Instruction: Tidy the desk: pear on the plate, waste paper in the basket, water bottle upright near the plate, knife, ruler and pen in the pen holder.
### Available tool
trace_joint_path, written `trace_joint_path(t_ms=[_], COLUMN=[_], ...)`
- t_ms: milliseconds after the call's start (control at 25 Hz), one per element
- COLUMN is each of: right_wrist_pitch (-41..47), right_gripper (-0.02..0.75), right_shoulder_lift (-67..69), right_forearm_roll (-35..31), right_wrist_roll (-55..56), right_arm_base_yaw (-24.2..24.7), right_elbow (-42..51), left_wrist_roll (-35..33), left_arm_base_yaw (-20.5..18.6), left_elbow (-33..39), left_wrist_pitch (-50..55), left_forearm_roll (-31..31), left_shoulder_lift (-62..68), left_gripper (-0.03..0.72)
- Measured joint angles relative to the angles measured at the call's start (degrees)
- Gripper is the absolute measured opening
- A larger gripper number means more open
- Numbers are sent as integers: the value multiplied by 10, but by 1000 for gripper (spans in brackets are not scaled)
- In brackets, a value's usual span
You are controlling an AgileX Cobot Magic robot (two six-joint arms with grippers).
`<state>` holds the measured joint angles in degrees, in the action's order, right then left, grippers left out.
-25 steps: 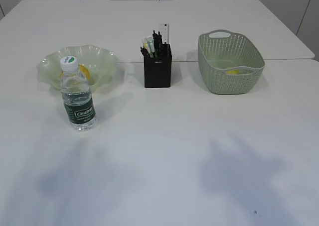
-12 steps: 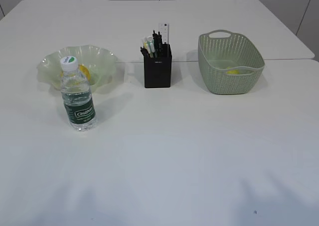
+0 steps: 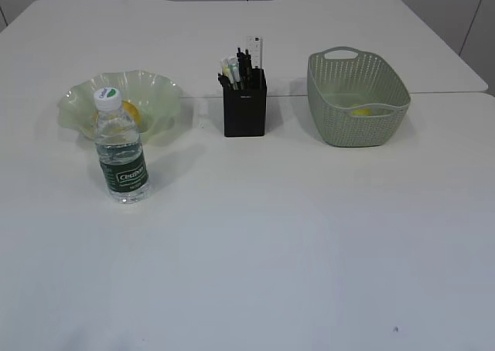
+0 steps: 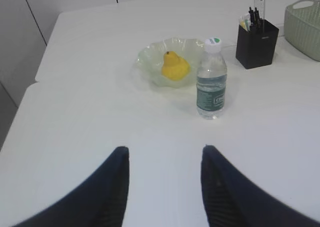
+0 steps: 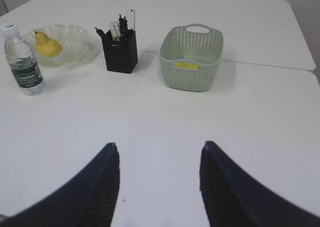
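Over bare desk, left gripper: I see both dark fingers spread apart with nothing between them, hanging above the white desk, well back from everything.
Right gripper: I read its fingers as parted too, empty, over open tabletop.
Water bottle: upright, white cap on, just in front of the plate.
Plate: pale green, ruffled rim, at far left.
Pear: yellow, resting in the plate, stem up.
Pen holder: black, mid-desk between plate and basket, apart from both.
Ruler: clear, standing in the pen holder among dark pens; I cannot pick out a knife.
Basket: sage green, at right; something yellow lies inside.
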<state>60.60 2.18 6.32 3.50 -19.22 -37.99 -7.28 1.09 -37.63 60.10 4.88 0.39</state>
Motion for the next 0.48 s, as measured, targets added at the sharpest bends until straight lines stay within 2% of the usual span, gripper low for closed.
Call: trace_joint_path(t_ms=[280,480], right_wrist_pitch=[93,107], right_gripper=[386,386], right_shoulder_lift=[-32,-33], right_forearm_roll=[-35,-39], right_wrist_roll=[-35,-57], right_arm_base_yaw=[0,0], right_elbow=[0,24], left_wrist_roll=[-14,-30], left_arm_base_yaw=[0,0], left_elbow=[0,0], left_wrist_pitch=[22,37], left_forearm_roll=[22,24], left_shoulder_lift=[0,0], left_gripper=[331,331])
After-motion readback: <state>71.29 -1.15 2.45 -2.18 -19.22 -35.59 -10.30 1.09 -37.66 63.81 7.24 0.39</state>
